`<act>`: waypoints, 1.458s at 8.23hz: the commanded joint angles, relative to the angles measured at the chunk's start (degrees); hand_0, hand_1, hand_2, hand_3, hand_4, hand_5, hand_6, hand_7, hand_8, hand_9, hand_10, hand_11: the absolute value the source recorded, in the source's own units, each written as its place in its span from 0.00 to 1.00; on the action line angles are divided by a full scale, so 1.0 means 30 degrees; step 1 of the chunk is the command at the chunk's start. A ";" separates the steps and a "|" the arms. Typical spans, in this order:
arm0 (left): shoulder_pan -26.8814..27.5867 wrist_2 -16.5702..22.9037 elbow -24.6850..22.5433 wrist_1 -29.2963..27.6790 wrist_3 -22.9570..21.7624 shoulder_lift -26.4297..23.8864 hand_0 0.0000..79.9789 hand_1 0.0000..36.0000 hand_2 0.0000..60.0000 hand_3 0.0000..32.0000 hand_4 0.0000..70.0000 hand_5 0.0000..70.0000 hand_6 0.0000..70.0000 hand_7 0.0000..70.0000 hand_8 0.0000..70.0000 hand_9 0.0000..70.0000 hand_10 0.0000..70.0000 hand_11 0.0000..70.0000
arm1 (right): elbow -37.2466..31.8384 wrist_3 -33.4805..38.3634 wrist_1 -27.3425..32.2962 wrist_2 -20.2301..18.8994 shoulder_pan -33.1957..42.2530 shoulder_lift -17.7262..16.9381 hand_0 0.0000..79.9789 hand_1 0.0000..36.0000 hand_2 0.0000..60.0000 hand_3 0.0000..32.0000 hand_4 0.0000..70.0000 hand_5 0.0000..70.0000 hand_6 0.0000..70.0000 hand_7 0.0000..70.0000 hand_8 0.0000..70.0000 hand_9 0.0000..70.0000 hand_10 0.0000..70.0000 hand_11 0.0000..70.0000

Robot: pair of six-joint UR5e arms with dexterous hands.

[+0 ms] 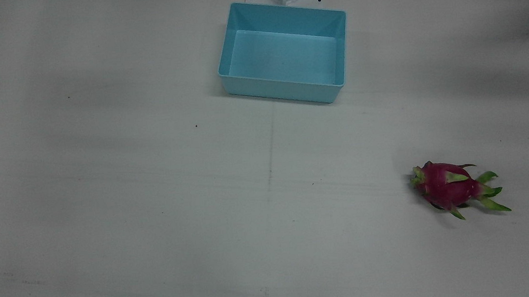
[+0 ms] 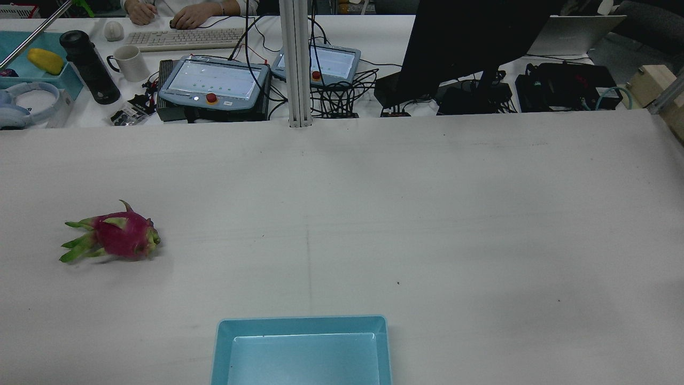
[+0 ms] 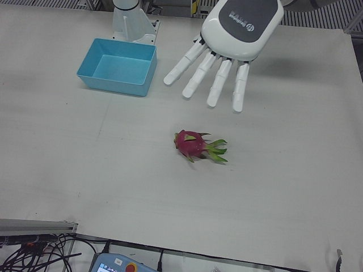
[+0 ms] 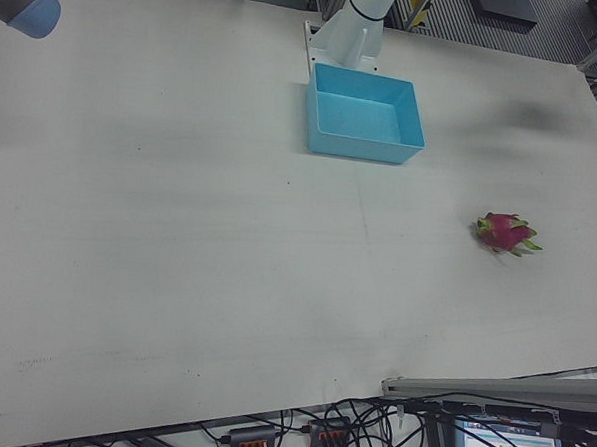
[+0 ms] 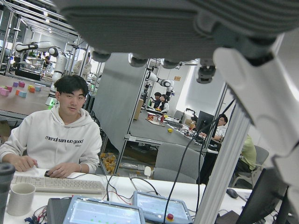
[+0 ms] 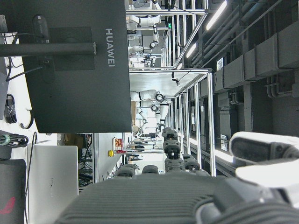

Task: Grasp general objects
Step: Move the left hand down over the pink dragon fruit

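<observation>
HUAWEI on the monitor (image 6: 70, 70); left hand (image 3: 227, 54) spread, empty, upper centre above the dragon fruit (image 3: 195, 145); right hand (image 6: 187, 196) unclear.

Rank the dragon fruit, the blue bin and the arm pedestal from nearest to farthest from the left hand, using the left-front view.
From the left hand, raised above the table with fingers spread:
1. Dragon fruit, on the table below the fingertips in this view.
2. Blue bin, off to the view's left.
3. Arm pedestal, behind the bin at the top edge.

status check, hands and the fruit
Left hand open, high above table. Right hand raised, state unclear. Dragon fruit untouched on table. Path clear.
</observation>
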 commanded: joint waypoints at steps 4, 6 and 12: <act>0.5081 -0.4382 0.4637 -0.1854 0.1070 -0.0048 0.70 0.70 0.26 0.62 0.00 0.03 0.00 0.00 0.00 0.00 0.00 0.04 | 0.0000 0.0000 0.0000 0.0000 -0.0005 0.0000 0.00 0.00 0.00 0.00 0.00 0.00 0.00 0.00 0.00 0.00 0.00 0.00; 0.6132 -0.4469 0.5030 -0.1890 0.1068 0.0097 0.71 0.73 0.22 0.64 0.00 0.00 0.00 0.00 0.00 0.00 0.00 0.03 | 0.0000 0.0000 0.0000 0.0000 -0.0005 0.0000 0.00 0.00 0.00 0.00 0.00 0.00 0.00 0.00 0.00 0.00 0.00 0.00; 0.8676 -0.6456 0.7813 -0.4056 0.0951 0.0214 0.69 0.68 0.23 0.57 0.00 0.00 0.00 0.00 0.00 0.00 0.00 0.05 | 0.0000 0.0000 0.0000 0.0000 -0.0005 0.0000 0.00 0.00 0.00 0.00 0.00 0.00 0.00 0.00 0.00 0.00 0.00 0.00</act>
